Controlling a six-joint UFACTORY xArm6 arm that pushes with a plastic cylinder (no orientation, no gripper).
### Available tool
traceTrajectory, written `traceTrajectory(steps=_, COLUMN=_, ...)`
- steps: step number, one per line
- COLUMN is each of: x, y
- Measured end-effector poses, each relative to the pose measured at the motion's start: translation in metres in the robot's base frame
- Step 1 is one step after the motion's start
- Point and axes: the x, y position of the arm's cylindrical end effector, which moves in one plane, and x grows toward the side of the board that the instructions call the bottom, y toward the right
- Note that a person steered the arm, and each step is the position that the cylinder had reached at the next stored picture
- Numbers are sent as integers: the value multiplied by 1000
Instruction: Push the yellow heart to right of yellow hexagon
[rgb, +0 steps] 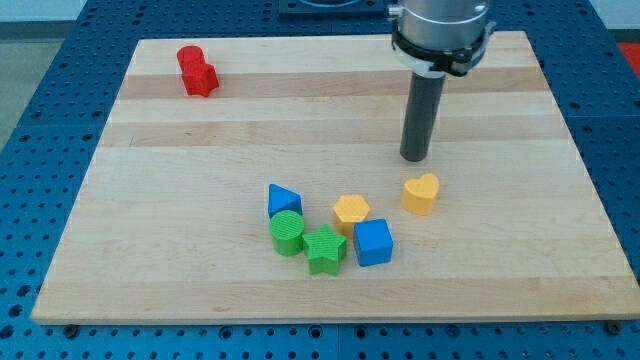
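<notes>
- Yellow heart (421, 194) is sitting on the wooden counter (180, 130), near the yellow hexagon (351, 210) and already on its right side in the view, slightly higher up.
- I am carrying no pincer at all, only a rod, so there is nothing to open or close; my tip (415, 158) is resting just above the heart, apart from it.
- I am judging that only a small nudge toward the view's bottom is needed to bring it level with the hexagon.
- I am planning to press squarely on the heart's upper edge so it is not spinning away.
- I am keeping clear of the blue cube (373, 242) just below.
</notes>
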Motion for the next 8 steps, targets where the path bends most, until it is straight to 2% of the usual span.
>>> traceTrajectory(steps=2, x=16, y=35)
traceTrajectory(steps=4, x=42, y=36)
traceTrajectory(steps=8, x=55, y=-12)
